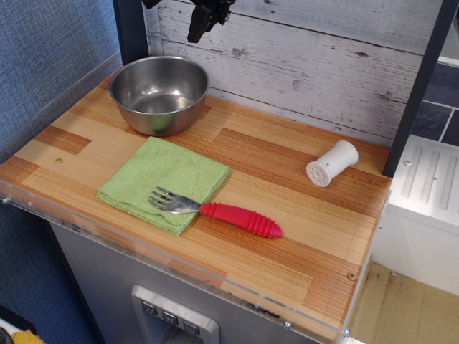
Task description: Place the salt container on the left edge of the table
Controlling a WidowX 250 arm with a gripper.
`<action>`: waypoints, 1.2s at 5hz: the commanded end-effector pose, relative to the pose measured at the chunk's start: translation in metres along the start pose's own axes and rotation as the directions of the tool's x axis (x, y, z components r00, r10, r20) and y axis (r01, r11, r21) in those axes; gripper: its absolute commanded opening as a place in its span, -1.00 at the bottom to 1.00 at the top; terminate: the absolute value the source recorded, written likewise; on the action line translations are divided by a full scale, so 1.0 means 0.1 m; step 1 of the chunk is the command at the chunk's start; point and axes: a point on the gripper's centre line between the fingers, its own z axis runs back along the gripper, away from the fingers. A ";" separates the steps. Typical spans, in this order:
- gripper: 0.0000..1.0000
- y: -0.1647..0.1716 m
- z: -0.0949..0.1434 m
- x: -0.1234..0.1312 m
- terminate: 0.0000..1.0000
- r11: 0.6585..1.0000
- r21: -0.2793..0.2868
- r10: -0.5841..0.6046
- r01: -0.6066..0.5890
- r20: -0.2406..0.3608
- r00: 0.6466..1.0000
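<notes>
We see the salt container (pixel 332 163) lying on its side near the worktop's (pixel 301 236) right rear, well apart from the tool (pixel 208 18) raised above the steel bowl (pixel 158 93); the tool is parted. We should pinch the shaker across its narrow body, since it may roll.

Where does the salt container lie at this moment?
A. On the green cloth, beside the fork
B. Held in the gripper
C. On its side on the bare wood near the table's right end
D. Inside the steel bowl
C: the salt container lies tipped over on the table, far from the bowl and cloth.
</notes>
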 end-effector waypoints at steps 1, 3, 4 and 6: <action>1.00 0.00 0.00 0.00 -1.00 1.000 0.000 0.000 0.000 0.000 1.000; 1.00 -0.62 0.22 0.34 -1.00 0.989 -0.058 -0.130 0.139 0.136 0.982; 1.00 -0.96 0.31 0.42 -1.00 0.976 -0.158 -0.121 0.153 0.194 0.973; 1.00 -1.53 0.15 0.33 -1.00 0.924 -0.343 -0.117 0.171 0.172 0.978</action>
